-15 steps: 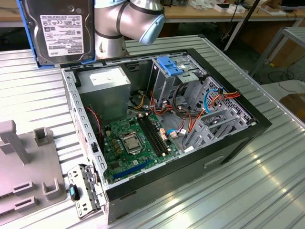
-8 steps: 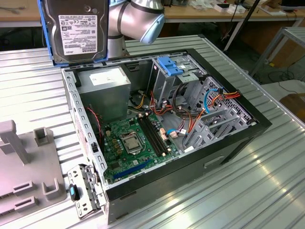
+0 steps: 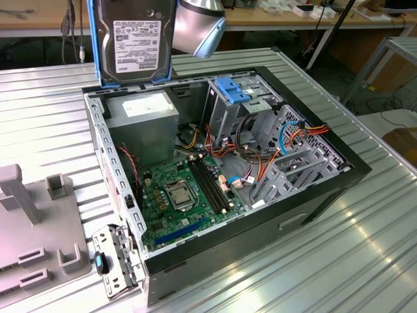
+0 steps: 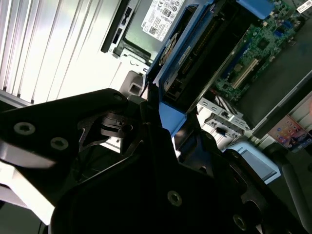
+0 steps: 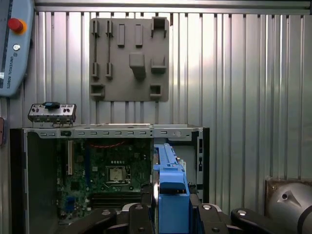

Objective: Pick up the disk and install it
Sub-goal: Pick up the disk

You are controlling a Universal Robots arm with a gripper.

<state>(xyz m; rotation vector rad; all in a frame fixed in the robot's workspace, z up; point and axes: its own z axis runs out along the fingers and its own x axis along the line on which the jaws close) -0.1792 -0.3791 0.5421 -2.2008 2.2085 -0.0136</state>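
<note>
Pick done, install step in hand: claw (image 5: 171, 210) clamped on the disk (image 3: 135, 42), held upright between its fingers, open case (image 3: 260, 241) beneath the claw. Not seated yet. My read: rails must square up with drive bay (image 3: 231, 91), below and aside of claw

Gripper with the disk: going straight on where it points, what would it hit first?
Likely the grey power supply box in the open case: the gripper points down, and the disk it holds would touch first. Depth is unclear.
</note>
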